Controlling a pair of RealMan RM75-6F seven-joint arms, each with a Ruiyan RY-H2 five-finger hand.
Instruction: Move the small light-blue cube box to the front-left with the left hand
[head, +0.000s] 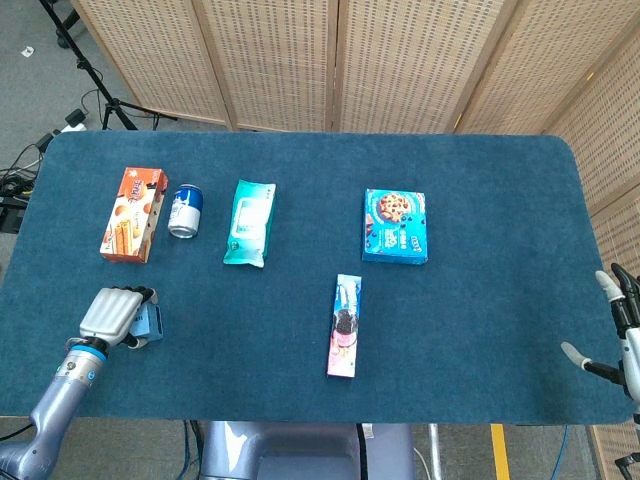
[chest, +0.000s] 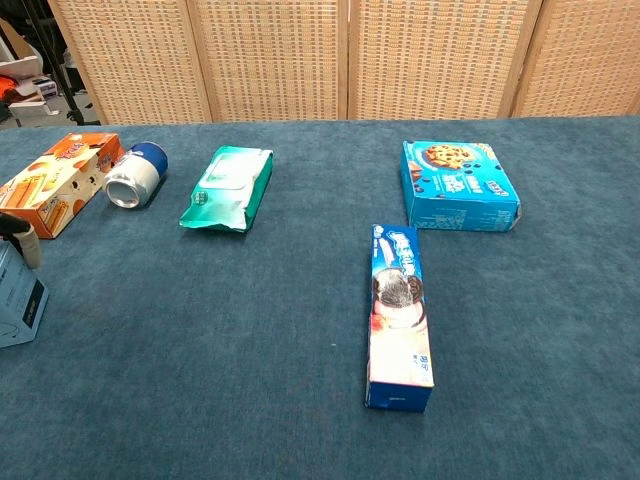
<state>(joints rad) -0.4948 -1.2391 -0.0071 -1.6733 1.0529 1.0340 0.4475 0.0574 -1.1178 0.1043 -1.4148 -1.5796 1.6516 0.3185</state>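
The left hand (head: 112, 314) lies at the near left part of the bench (head: 480, 200), its fingers and thumb around the far and near sides of the small light-blue cube box (head: 149, 322), which shows only as a blue sliver just to the right of the knuckles. In the chest view the box (chest: 18, 298) sits at the left edge of the frame with a fingertip at its far side. The hand appears to grip the box, which looks to be resting on the bench, though the head view cannot confirm that.

Beyond the hand, farther from the robot, lies an orange biscuit box (head: 133, 213). Just right of that box rests a blue and white can (head: 185, 210) on its side, and further right a green wipes pack (head: 250, 221). Well to the right of the left hand a long cookie box (head: 345, 325) lies lengthwise, and beyond it a blue chocolate-chip cookie box (head: 395, 226).

The right hand (head: 618, 330) sits at the bench's far right edge, fingers spread and holding nothing, well apart from every item.
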